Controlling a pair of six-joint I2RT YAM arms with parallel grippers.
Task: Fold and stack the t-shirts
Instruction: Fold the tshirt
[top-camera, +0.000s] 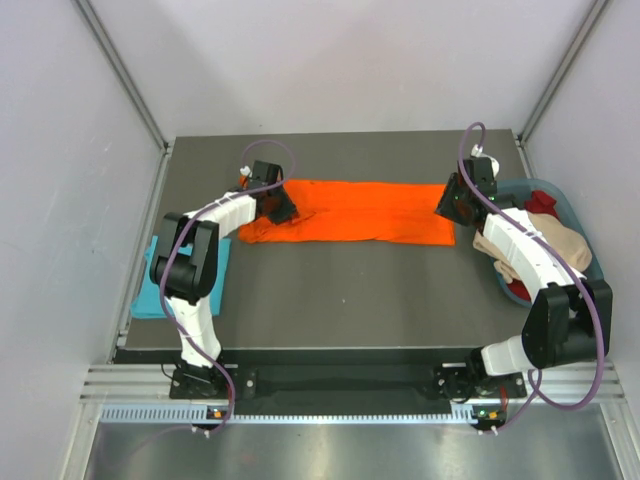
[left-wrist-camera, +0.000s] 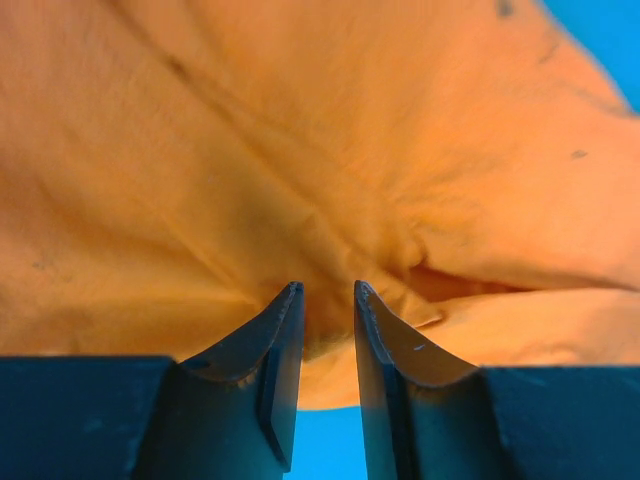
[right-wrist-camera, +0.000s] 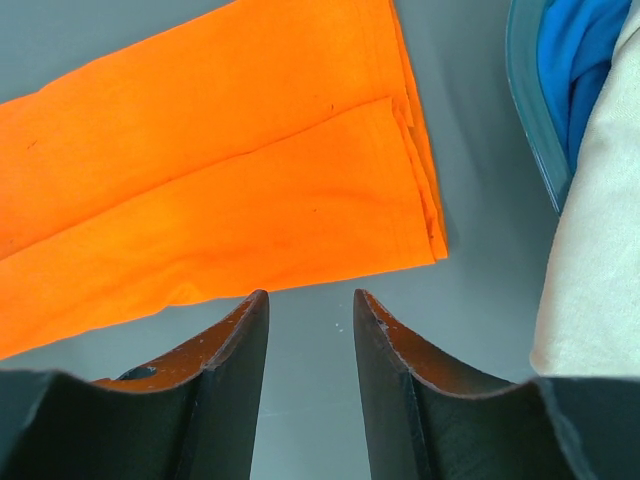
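From above, the orange t-shirt (top-camera: 360, 212) lies folded in a long strip across the table (top-camera: 350, 300), left gripper (top-camera: 283, 210) and right gripper (top-camera: 451, 208) at its ends (turquoise t-shirt (top-camera: 146, 295) at the left edge). Left wrist: jaws narrowly parted on orange cloth, grip unclear. Right wrist: jaws slightly apart, empty, beside the hem.

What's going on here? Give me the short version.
Two robot arms are folding t-shirts. The orange t-shirt lies on the table, folded into a long strip. The left gripper appears to pinch its left end, with creases bunching at the tips. The right gripper is open just off the right end, holding nothing. A turquoise t-shirt lies folded at the table's left edge; a blue basket of clothes sits at the right.
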